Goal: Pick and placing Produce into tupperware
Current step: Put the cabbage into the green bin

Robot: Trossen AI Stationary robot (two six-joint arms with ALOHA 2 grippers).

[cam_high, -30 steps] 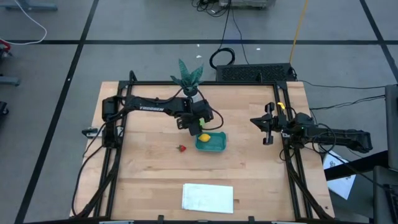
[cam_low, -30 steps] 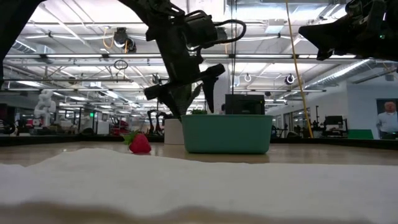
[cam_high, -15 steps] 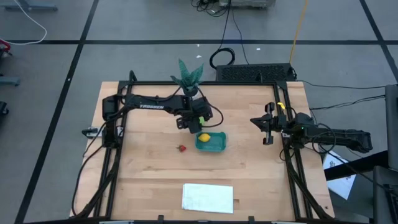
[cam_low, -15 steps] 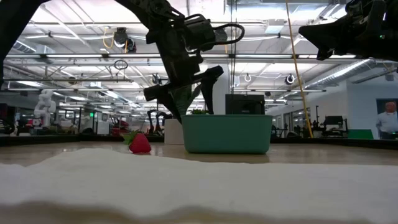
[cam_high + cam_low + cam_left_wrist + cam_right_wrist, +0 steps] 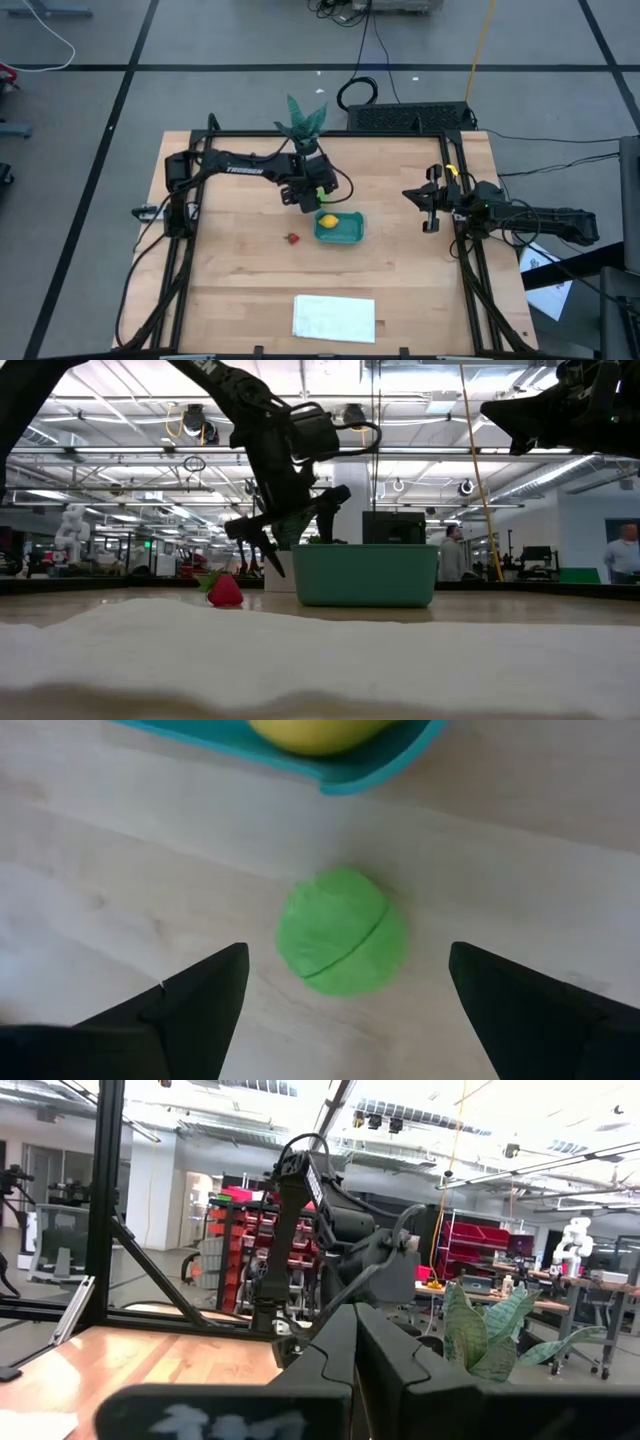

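Left gripper [image 5: 340,1010] hovers above lime-green ball [image 5: 342,932], fingers spread wide either side, nothing held. Ball's seam runs diagonally; it lies on the table [image 5: 240,290] just beside the teal tupperware [image 5: 343,233], which holds the yellow lemon [image 5: 327,222]. Red strawberry [image 5: 292,238] lies apart on the table. Right gripper [image 5: 431,200] closed, parked at the table's right edge.

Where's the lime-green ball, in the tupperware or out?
Out. The left wrist view shows the lime-green ball on bare wood just outside the tupperware corner, centred between the open left gripper fingers; only the lemon is inside.
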